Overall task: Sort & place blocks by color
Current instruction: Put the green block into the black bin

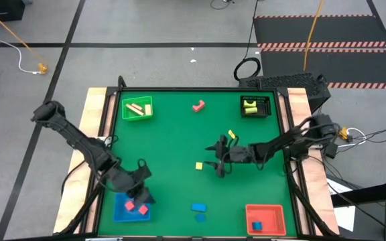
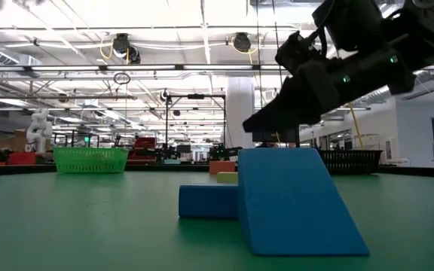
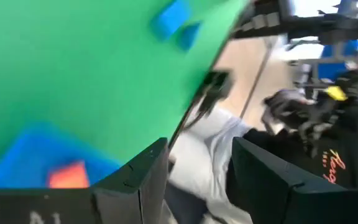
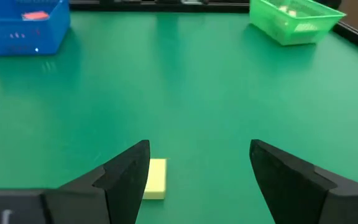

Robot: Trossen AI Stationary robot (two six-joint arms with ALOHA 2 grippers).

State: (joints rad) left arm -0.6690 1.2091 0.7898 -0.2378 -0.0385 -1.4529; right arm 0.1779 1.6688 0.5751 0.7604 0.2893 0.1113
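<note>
Small blocks lie loose on the green table: a yellow one [image 1: 198, 165] [image 4: 155, 178], another yellow one [image 1: 232, 134], a pink one [image 1: 198, 106] and two blue ones [image 1: 199, 207] [image 2: 209, 202], one of them a wedge [image 2: 296, 199]. My right gripper [image 1: 218, 161] [image 4: 197, 180] is open and hovers mid-table, with the first yellow block just beside one finger, apart from it. My left gripper [image 1: 141, 194] [image 3: 197, 180] is open and empty above the blue tray [image 1: 122, 213], where red blocks [image 1: 136, 207] [image 3: 67, 174] lie.
The green tray [image 1: 137, 108] at the far left holds cream blocks. The black tray [image 1: 255, 106] at the far right holds yellow ones. The red tray [image 1: 265, 219] at the near right holds a blue block. Open green table lies between the trays.
</note>
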